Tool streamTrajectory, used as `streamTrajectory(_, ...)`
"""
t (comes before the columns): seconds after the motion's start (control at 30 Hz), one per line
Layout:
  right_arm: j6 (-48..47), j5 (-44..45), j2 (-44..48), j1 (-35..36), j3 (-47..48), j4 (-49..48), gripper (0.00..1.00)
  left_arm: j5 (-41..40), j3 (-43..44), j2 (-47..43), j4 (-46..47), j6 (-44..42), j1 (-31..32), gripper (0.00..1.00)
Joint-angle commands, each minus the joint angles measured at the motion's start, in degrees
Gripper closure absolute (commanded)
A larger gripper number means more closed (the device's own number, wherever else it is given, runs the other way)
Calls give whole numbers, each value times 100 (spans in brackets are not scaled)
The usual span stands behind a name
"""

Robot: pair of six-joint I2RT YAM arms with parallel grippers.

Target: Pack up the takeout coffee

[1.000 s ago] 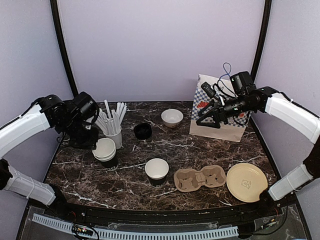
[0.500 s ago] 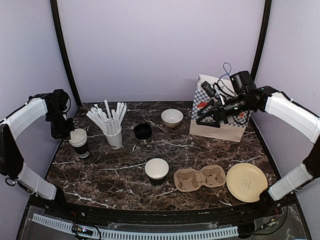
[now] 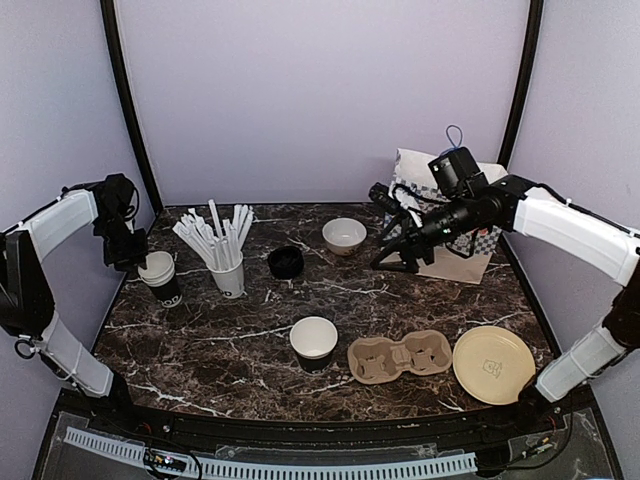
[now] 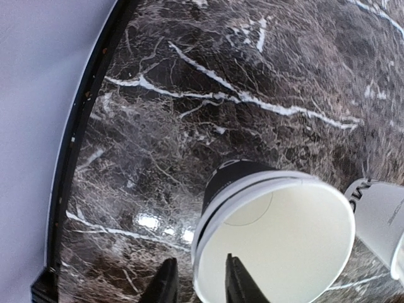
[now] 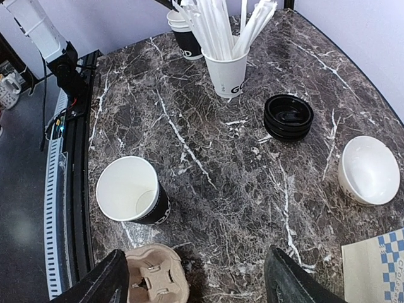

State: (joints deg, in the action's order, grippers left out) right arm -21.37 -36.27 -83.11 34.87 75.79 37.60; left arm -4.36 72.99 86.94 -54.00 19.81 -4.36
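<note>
The left gripper (image 4: 199,268) is standing slightly spread astride the rim of the stacked cups (image 3: 160,278) at the far left, the right gripper (image 5: 199,268) is hanging wide apart and empty, and these light, crushable paper cups are likely needing a gentle pinch at the stiffer rim.

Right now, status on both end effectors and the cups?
Left end effector open, astride the cup stack rim. Right end effector open, empty, near the bag. Single cup unlidded beside empty carrier; nothing in the way.
</note>
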Motion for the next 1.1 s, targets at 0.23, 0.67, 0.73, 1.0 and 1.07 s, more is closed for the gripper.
streamTrajectory(0.23,-152,1034,-965,1056,632,187,33,403,630,-1564,236,-117,74,62)
streamTrajectory(0.67,128,2027,-2778,1375,2195,281,48,2103,712,-2749,1250,-1150,1879,62)
streamTrajectory(0.73,-79,2258,-3158,1375,2666,333,48,2108,599,-2740,1221,-1229,2220,62)
streamTrajectory(1.0,-1810,2774,-4298,1373,3819,119,45,2064,32,-2822,1294,-1188,2791,62)
streamTrajectory(1.07,-1871,2889,-4666,1373,4257,199,45,2108,-84,-2951,1358,-1175,2807,62)
